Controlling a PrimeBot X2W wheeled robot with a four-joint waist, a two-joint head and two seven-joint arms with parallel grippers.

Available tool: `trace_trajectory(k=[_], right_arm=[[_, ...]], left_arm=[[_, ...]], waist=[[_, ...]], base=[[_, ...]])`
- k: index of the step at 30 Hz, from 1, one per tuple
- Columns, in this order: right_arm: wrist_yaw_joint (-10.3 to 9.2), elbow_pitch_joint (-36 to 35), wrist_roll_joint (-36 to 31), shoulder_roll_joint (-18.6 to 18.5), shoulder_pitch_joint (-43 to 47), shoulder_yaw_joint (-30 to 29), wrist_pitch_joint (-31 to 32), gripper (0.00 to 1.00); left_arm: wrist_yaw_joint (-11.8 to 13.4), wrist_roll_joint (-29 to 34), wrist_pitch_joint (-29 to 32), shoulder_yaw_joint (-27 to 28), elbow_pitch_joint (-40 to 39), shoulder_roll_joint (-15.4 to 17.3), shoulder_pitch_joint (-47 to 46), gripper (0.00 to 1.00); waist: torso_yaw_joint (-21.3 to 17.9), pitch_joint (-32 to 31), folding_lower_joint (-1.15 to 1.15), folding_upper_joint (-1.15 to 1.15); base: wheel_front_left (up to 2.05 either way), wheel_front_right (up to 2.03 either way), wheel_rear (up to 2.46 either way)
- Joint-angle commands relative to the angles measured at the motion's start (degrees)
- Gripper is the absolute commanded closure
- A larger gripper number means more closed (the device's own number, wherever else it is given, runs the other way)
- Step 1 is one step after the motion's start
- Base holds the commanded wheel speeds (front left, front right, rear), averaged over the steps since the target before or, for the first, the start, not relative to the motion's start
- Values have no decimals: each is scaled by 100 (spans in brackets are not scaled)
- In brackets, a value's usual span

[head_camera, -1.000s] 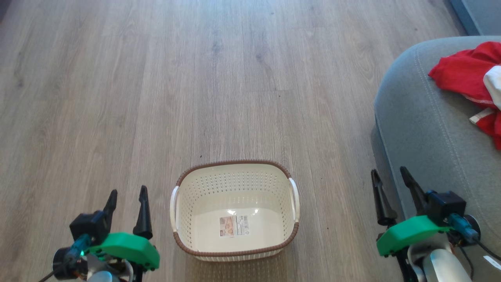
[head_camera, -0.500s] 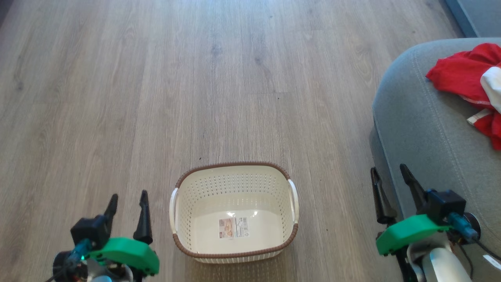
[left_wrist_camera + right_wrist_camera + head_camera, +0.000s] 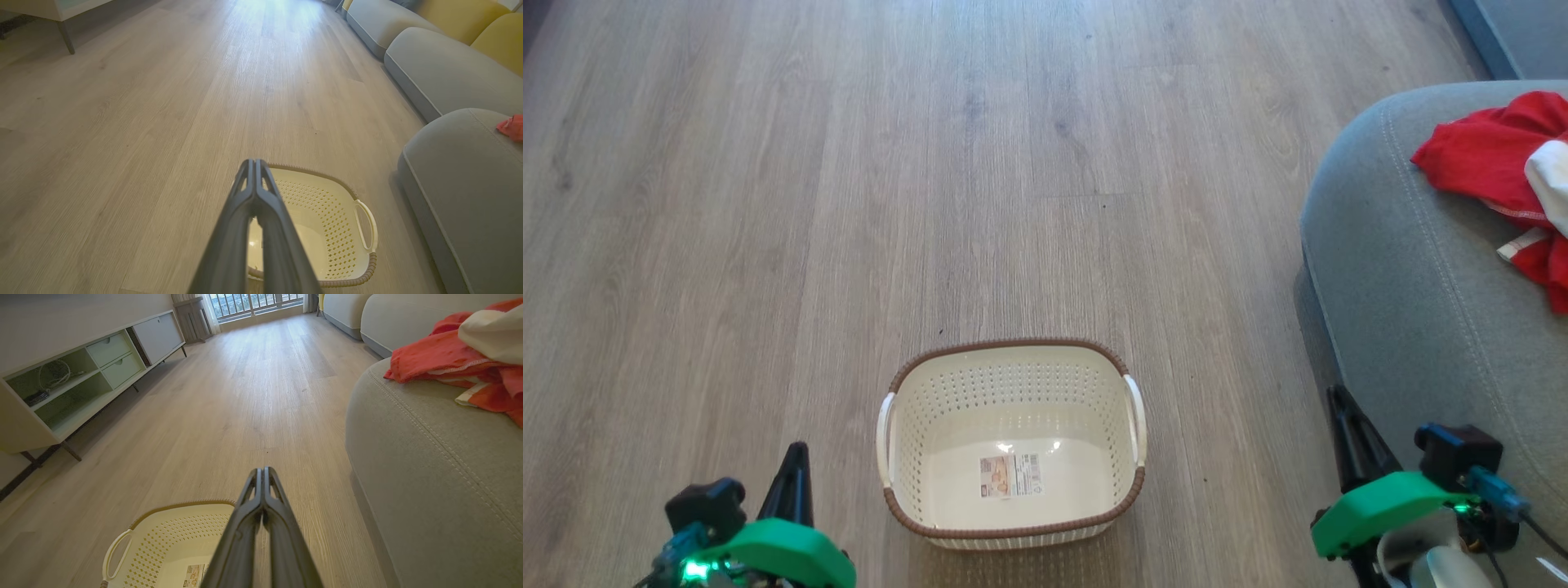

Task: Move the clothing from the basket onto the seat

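Both the left pincer (image 3: 796, 457) and the right pincer (image 3: 1339, 404) are shut tight, their fingers pressed together with nothing held. The left one hangs low over the floor (image 3: 849, 163), just left of the basket (image 3: 1011, 343). The right one hangs between the basket and the seat (image 3: 1405, 286), close to the seat's rounded front edge. The basket stands upright on the floor with its bare bottom showing a label (image 3: 1011, 474). The clothing (image 3: 1486, 155) lies bunched on top of the seat toward its right side. It is red with a white part showing, and well apart from the basket and both pincers. In the right wrist view a low cabinet (image 3: 81, 375) runs along the wall across the floor from the seat.
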Motion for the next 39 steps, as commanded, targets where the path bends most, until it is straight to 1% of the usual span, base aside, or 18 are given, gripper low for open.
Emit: trace_trajectory(k=[1, 2, 39], right_arm=[[5, -226, 232, 8, -222, -54, 49, 100], [5, -226, 232, 8, -222, -54, 49, 100], [19, -410, 2754, 34, -294, -259, 675, 100]], left_arm=[[-30, -220, 48, 90, -221, 9, -241, 100], [-30, -220, 48, 90, -221, 9, -241, 100], [-262, -2600, 658, 328, -394, 8, -397, 100]], waist=[[2, 0, 0, 0], [2, 0, 0, 0], [30, -15, 0, 0]], base=[[0, 0, 0], [0, 0, 0], [0, 0, 0]])
